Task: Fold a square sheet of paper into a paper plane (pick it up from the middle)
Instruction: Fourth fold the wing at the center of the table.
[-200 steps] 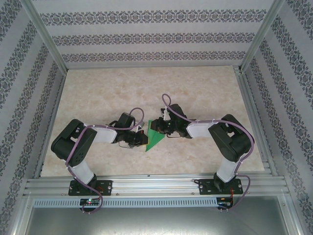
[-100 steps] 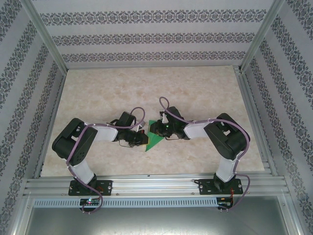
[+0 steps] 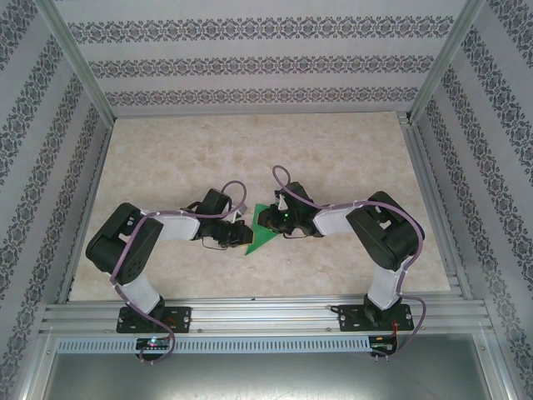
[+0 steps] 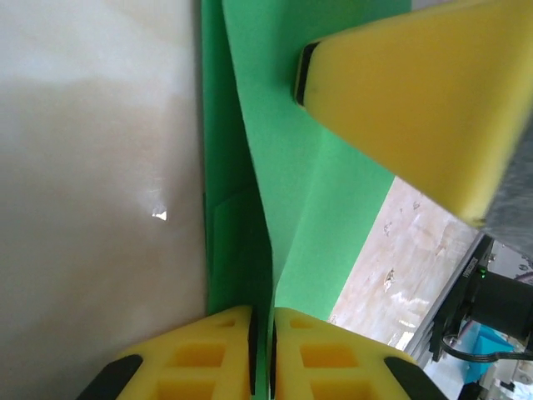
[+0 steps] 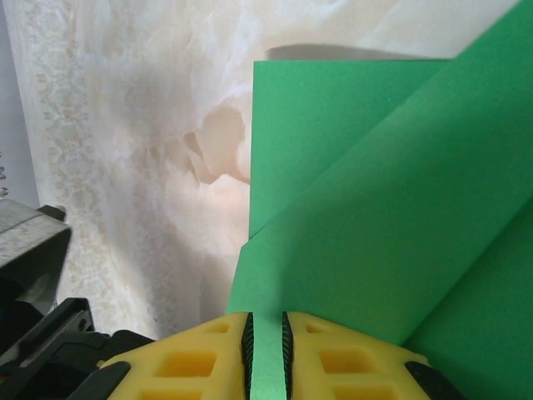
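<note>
Both arms reach inward from their bases at the near edge of the pale marbled tabletop (image 3: pixel 350 150) and meet at its middle. The left gripper (image 4: pixel 263 321) has its yellow fingers pressed almost together, with an edge of the thin bright-green sheet of paper (image 3: pixel 257 239) pinched between them. The right gripper (image 5: pixel 266 325) faces it from the other side and is slightly open over a folded strip of the same sheet. The paper sits between the two grippers, already creased into a pointed shape, with one flap raised off the table. The step in hand looks like a mid-sequence fold along the lengthwise crease. The next move likely calls for laying that flap flush with the crease and pressing it flat without tearing the pinched edge.
</note>
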Controlling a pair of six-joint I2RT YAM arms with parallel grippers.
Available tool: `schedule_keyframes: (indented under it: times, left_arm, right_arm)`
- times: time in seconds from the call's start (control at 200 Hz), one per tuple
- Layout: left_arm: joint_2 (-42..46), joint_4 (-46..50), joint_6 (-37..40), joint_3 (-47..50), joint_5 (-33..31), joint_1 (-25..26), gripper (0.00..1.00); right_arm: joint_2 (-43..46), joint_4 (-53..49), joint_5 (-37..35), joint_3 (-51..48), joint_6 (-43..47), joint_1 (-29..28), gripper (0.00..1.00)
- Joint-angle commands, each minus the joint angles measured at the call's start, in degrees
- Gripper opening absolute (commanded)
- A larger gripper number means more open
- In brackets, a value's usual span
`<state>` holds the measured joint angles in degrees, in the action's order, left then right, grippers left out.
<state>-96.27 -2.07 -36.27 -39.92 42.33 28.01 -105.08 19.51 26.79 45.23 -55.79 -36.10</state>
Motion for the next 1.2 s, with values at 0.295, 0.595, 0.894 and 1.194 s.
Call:
schedule_keyframes:
  times: [0.295,0.595,0.894,1.194]
  left_arm:
    - [-0.3,-0.1,-1.4,1.1,-0.5,-0.5,0.04]
    - [-3.9,-1.6,-1.1,1.4,1.3,-0.4,0.01]
    - [-3.2,-1.7,-1.7,2.8,0.2,-0.5,0.01]
    - [-3.3,-0.8,-1.0,2.1,0.3,-0.5,0.01]
  right_arm:
    - [0.8,-0.9,-1.3,-1.3,0.1,0.6,0.2]
    - [2.8,-0.9,0.7,-0.4,0.4,0.4,0.22]
    - [1.9,-0.1,3.3,1.7,0.3,-1.0,0.21]
    - [-0.5,-3.4,2.2,3.7,0.7,-1.1,0.21]
